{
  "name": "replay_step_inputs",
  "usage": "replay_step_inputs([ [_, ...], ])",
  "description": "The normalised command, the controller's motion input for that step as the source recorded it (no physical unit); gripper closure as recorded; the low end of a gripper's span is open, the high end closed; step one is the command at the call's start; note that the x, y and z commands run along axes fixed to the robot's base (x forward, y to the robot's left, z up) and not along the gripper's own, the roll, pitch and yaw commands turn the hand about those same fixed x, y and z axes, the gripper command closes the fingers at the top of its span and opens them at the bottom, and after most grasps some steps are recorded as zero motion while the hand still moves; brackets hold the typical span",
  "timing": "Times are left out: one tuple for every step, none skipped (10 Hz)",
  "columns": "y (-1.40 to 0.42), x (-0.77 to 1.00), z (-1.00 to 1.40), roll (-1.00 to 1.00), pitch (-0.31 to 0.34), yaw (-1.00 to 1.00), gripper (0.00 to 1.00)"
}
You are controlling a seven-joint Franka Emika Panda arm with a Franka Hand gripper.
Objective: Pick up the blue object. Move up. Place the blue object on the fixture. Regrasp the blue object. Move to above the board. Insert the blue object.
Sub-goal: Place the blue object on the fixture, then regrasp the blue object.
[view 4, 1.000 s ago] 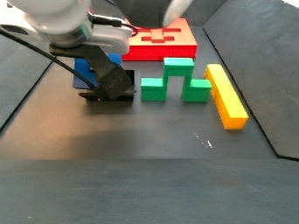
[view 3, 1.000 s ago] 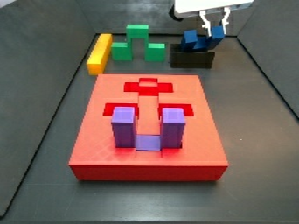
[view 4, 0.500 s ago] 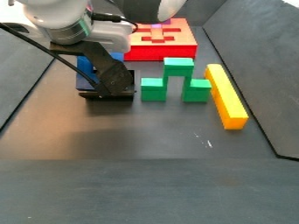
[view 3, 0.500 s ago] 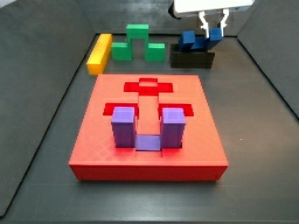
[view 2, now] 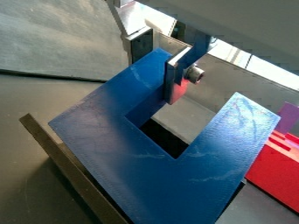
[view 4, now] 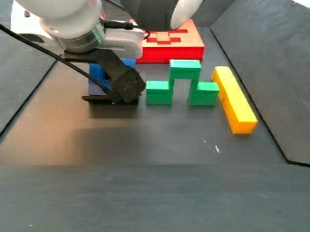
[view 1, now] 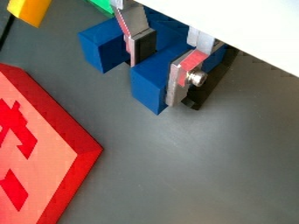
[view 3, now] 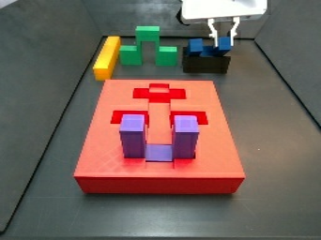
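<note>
Blue object (view 3: pixel 204 45): on the fixture (view 3: pixel 207 63), behind the board (view 3: pixel 158 141). Gripper (view 1: pixel 163 61): over the fixture, fingers (view 1: pixel 184 77) set narrowly astride one prong; they grip it.

No readable text (labels, brands or numbers) shows anywhere.
</note>
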Motion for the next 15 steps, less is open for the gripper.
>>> replay_step_inputs([
  [0.0,0.0,0.0,0.0,0.0,0.0,1.0],
  [0.0,0.0,0.0,0.0,0.0,0.0,0.0],
  [0.0,0.03,0.0,-0.01,0.0,0.0,0.0],
  [0.1,0.2,0.48,-0.37,0.0,0.0,0.0],
  [0.18,0.16,0.8,-0.51,0.0,0.0,0.0],
  [0.21,0.17,0.83,-0.55,0.0,0.0,0.0],
  [0.2,0.13,0.71,-0.46,0.0,0.0,0.0],
  [0.14,0.06,0.61,-0.18,0.0,0.0,0.0],
  [0.1,0.01,0.55,0.0,0.0,0.0,0.0],
  [0.07,0.0,0.49,0.15,0.0,0.0,0.0],
  [0.03,0.06,0.37,0.38,0.08,0.0,0.0],
  [0.0,0.08,0.34,0.57,0.163,0.06,0.0],
  [0.0,0.08,0.33,0.72,0.209,0.11,0.0],
  [-0.04,0.11,0.29,0.83,0.257,0.18,0.0],
  [-0.05,0.08,0.27,0.72,0.223,0.17,0.0],
])
